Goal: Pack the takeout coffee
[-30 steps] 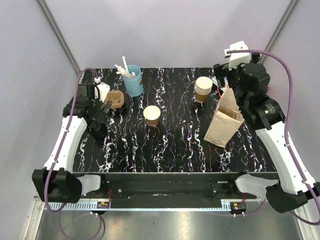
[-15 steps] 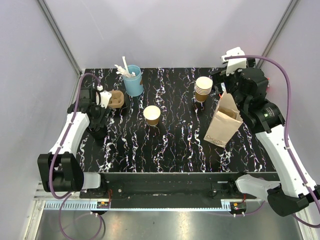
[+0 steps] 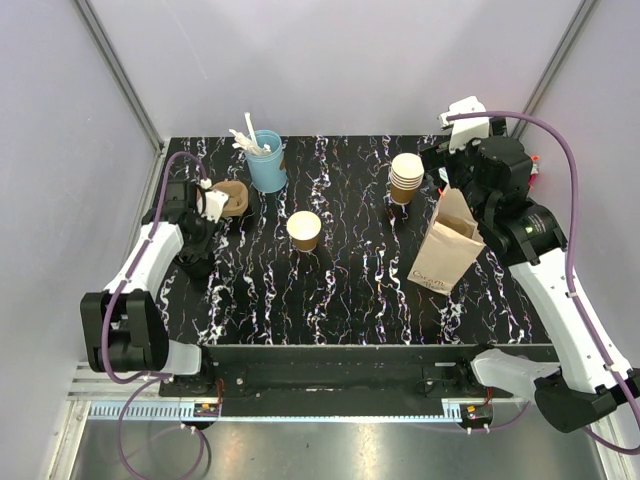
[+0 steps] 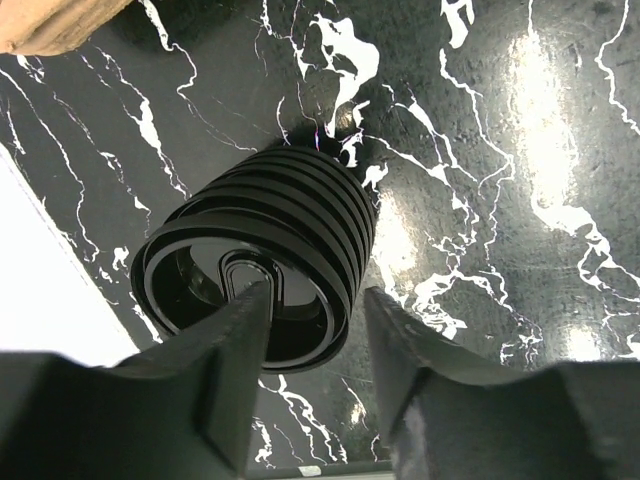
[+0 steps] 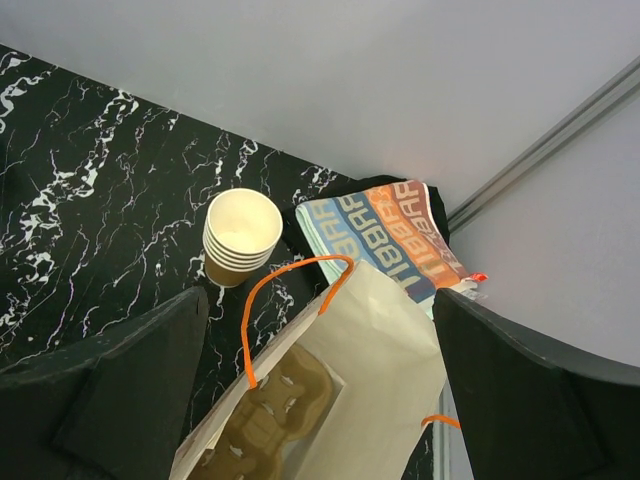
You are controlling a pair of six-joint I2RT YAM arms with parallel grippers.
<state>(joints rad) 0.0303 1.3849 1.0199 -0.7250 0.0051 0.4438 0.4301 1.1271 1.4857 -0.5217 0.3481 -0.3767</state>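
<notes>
The takeout coffee (image 3: 304,230), a small brown paper cup with a whitish rim, stands upright near the table's middle, with neither gripper touching it. My left gripper (image 3: 197,245) hangs at the left over a stack of black lids (image 3: 195,265). In the left wrist view that gripper (image 4: 315,305) is half closed, its jaws straddling the rim of the lid stack (image 4: 270,260), one finger over the top lid and the other just outside the stack. My right gripper (image 3: 448,172) stands wide open above the open paper bag (image 3: 450,248). The right wrist view shows the gripper (image 5: 315,300) over the bag (image 5: 385,365).
A brown cup carrier (image 5: 270,410) lies inside the bag. Another carrier (image 3: 228,198) sits at the back left beside a light-blue cup of white utensils (image 3: 266,160). A tall stack of nested brown cups (image 3: 406,178) stands left of the bag, and a colourful packet (image 5: 385,235) lies behind it.
My left gripper has come down over the black lids and its jaws have narrowed from wide open to half closed. The right arm has drifted slightly left above the bag.
</notes>
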